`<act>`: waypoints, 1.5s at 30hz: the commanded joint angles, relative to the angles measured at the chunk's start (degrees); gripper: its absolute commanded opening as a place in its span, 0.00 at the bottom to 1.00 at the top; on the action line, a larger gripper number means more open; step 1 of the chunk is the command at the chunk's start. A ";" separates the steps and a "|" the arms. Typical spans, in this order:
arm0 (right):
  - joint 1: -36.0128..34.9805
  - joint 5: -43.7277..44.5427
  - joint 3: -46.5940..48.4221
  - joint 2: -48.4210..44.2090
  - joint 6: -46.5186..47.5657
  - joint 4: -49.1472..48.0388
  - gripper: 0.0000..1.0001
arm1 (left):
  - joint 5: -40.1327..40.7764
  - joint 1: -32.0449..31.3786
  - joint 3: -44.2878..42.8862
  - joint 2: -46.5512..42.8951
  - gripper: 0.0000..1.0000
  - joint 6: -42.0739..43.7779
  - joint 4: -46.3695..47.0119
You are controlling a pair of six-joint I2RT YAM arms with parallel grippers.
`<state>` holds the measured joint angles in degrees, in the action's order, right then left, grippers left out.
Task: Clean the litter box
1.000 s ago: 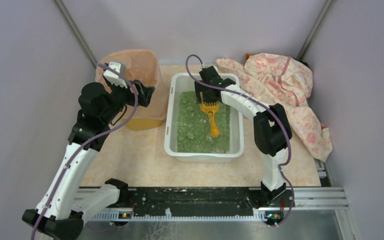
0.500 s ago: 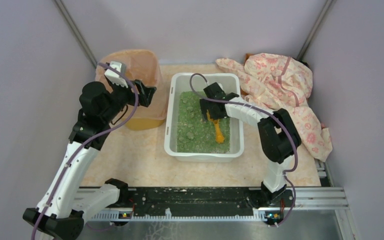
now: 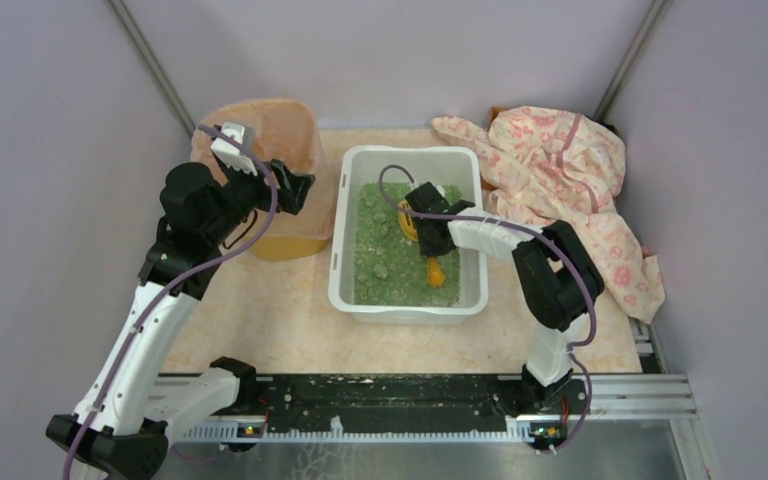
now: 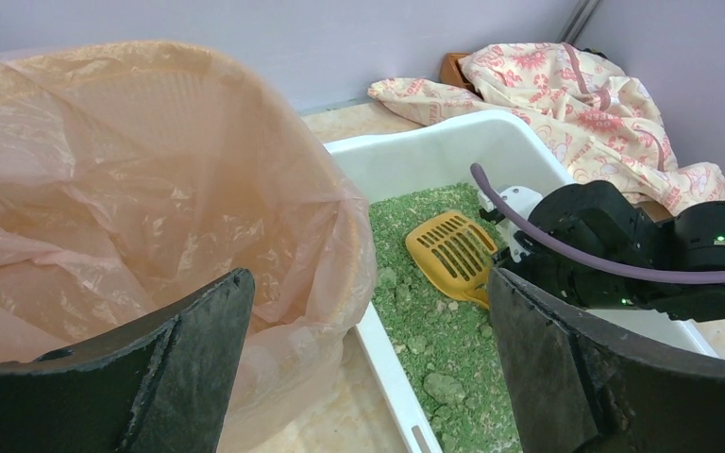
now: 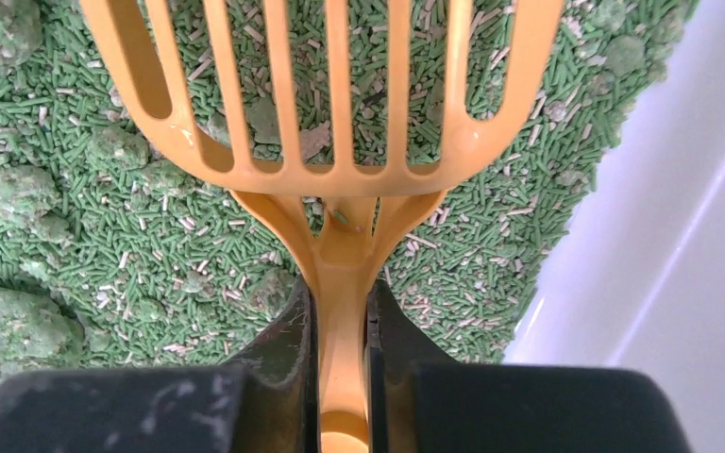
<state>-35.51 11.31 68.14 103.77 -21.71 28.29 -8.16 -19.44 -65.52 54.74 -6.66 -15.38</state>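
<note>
**Right pincer grips the scoop inside the litter box**

You see the litter box (image 3: 406, 310) on the counter (image 3: 260, 320) at mid-view. The round bin (image 3: 260, 125) (lined with a peach bag) stands just beside its left wall, and a flowered cloth (image 3: 560, 160) is heaped off its far right corner. Your right pincer (image 5: 340, 302) is closed down narrow on the neck of the orange-yellow scoop (image 5: 340, 179), with a finger pressed to each side of the handle. The slotted head lies low over the green litter about midway across the box, in its far half. Whether it touches the grains cannot be told. Clumps sit in the litter to its left. Your left pincer (image 4: 368, 283) is spread wide with nothing in it, hanging over the bin's right side.
</note>
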 commanded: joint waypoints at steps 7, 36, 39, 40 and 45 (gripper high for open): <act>-0.70 0.79 0.99 -13.23 0.30 -0.21 0.00 | -3.66 0.38 0.07 0.29 0.99 -1.54 2.28; -3.40 -16.88 -6.21 -39.95 17.33 -9.21 0.00 | -31.83 -3.03 -16.47 26.20 0.98 -24.89 11.87; -5.63 -16.26 -4.82 -39.49 18.93 -6.32 0.00 | -33.35 -3.64 -19.98 29.20 0.98 -25.12 9.61; -6.48 -15.46 -4.60 -39.48 19.37 -5.63 0.00 | -34.07 -3.83 -21.10 30.13 0.98 -25.16 8.55; -8.27 -13.99 -5.22 -40.62 20.26 -4.75 0.00 | -35.54 -4.69 -22.99 33.06 0.95 -24.59 4.33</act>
<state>-42.85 -3.81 59.96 64.66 -3.53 23.70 -41.41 -23.29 -86.35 86.63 -31.66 -6.90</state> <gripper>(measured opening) 0.175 0.959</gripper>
